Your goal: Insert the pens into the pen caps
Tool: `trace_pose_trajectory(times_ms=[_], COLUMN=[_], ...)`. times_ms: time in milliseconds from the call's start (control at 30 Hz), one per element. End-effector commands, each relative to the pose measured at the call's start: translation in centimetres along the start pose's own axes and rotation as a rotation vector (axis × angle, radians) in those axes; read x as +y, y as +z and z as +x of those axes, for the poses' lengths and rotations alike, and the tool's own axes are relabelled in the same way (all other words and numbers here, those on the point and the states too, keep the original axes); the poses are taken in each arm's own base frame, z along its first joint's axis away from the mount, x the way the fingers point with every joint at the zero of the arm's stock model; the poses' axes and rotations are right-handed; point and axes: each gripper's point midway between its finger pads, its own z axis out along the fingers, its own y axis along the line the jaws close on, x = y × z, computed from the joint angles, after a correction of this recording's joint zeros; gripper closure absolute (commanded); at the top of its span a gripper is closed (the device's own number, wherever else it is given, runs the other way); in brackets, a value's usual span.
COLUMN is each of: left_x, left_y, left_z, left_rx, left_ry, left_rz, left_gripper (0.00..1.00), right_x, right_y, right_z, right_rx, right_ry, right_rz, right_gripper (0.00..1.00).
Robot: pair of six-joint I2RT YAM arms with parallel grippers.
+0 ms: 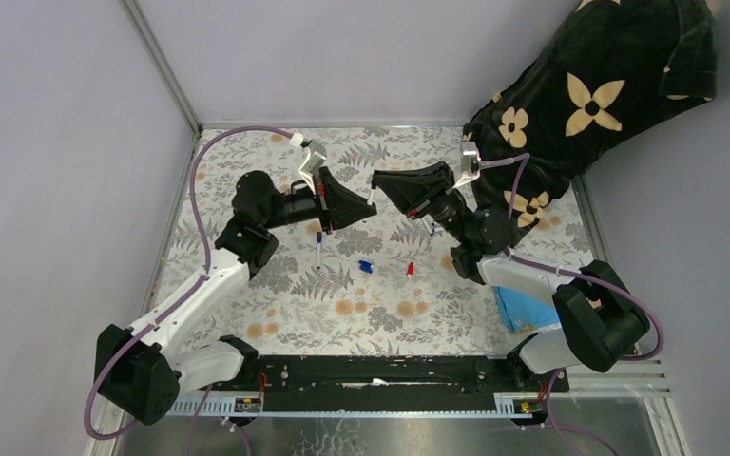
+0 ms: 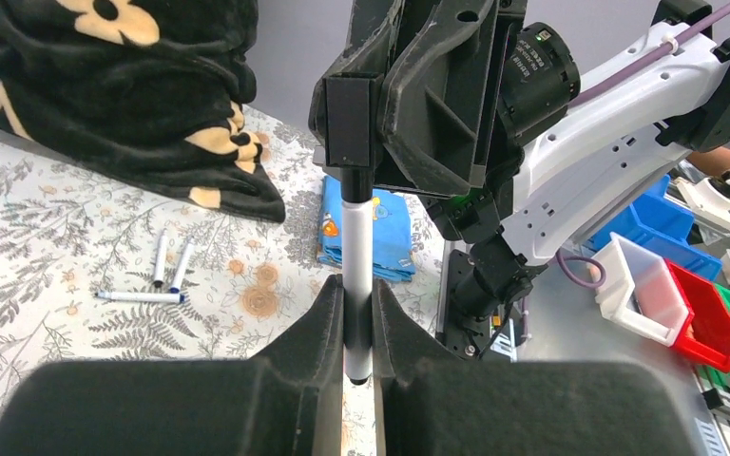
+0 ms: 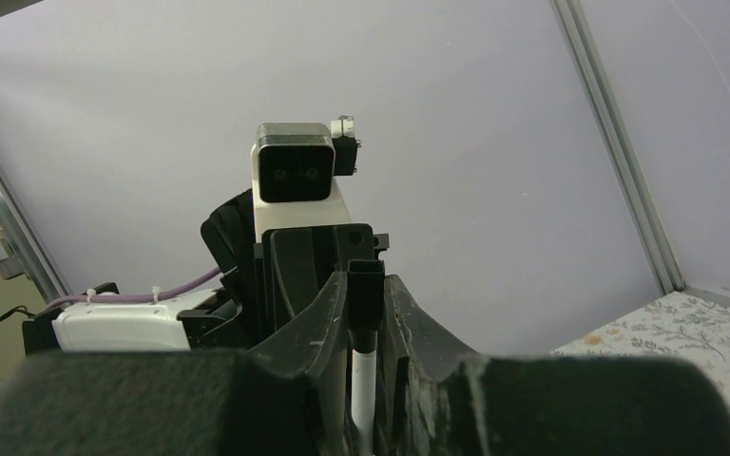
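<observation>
Left gripper (image 2: 356,306) grips a white pen (image 2: 356,247), right gripper (image 3: 366,306) pinches the black cap (image 3: 365,280), the two meeting mid-frame. Blue cap (image 1: 365,267), red cap (image 1: 410,270) and spare pens (image 2: 141,296) lie loose; most of the task looks undone.

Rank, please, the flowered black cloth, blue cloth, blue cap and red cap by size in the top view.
1. flowered black cloth
2. blue cloth
3. blue cap and red cap: alike, unranked.

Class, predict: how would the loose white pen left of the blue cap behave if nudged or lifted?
The pen looks slim and round, so it would probably roll. Its straight barrel suggests stiffness. Being so thin, it is likely light.
</observation>
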Motion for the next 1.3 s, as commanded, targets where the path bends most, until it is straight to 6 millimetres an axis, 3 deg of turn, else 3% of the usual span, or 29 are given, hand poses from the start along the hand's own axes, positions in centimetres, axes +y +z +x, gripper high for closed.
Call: trace_pose_trajectory(times_ms=[0, 333, 600, 1000, 1267], left_x=[-1.2, -2.9, -4.1, -5.5, -5.2], left_y=[-0.6, -1.1, -1.2, -0.5, -0.5], left_z=[-4.5, -8.1, -10.5, -11.2, -11.4], left_rx=[-0.154, -0.275, -0.328, -0.338, -0.345], left_ry=[0.096, 0.138, 0.178, 0.188, 0.199], left_rz=[0.018, 0.037, 0.06, 0.113, 0.095], left_gripper=[1.0, 1.0, 1.0, 1.0, 1.0], right_x=[-0.9, -2.3, -2.9, -2.9, -2.5], right_y=[-1.7, -3.7, -6.5, -8.8, -12.3], right_z=[3.2, 6.9, 10.6, 15.9, 18.9], right_rx=[0.119, 0.234, 0.33, 0.457, 0.596], right_ry=[0.011, 0.043, 0.076, 0.127, 0.142], right_rz=[0.028, 0.096, 0.157, 0.19, 0.226], right_gripper=[1.0, 1.0, 1.0, 1.0, 1.0])
